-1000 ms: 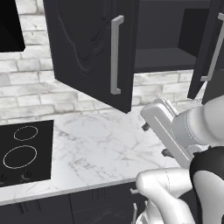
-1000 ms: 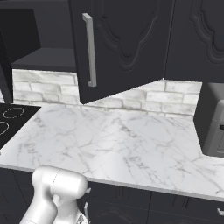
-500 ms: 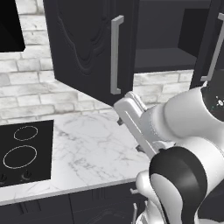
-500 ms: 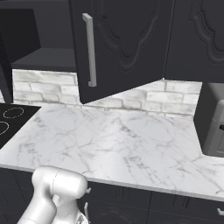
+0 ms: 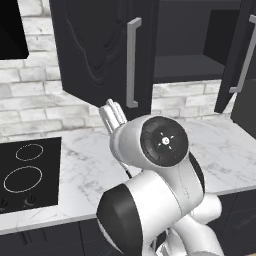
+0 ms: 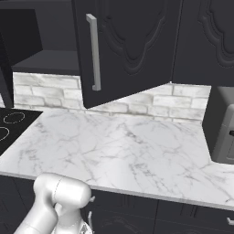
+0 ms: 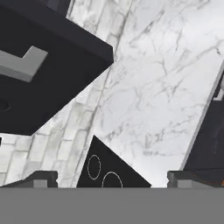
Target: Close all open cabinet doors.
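Two cabinet doors stand swung out over the counter. The left door (image 5: 95,50) carries a long silver handle (image 5: 132,62), and the right door (image 5: 232,55) hangs at the picture's edge, with the open cabinet shelf (image 5: 187,62) between them. From the other side the right door (image 6: 132,45) juts forward beside a closed door (image 6: 205,41). My gripper (image 7: 112,179) is open with nothing between its fingertips (image 7: 41,178). It looks down past the lower corner of an open door (image 7: 57,74). My arm's wrist (image 5: 112,117) sits just below the left door's handle.
A marble counter (image 5: 80,160) runs under the cabinets, backed by a grey brick wall (image 5: 30,105). A black cooktop (image 5: 30,170) lies at its left end. A dark appliance (image 6: 224,132) stands at the right end. Black lower fronts (image 6: 137,210) run along the counter's front.
My arm has swung from the right of the left base view to its middle, bringing the hand under the left door's handle. The doors have not moved.
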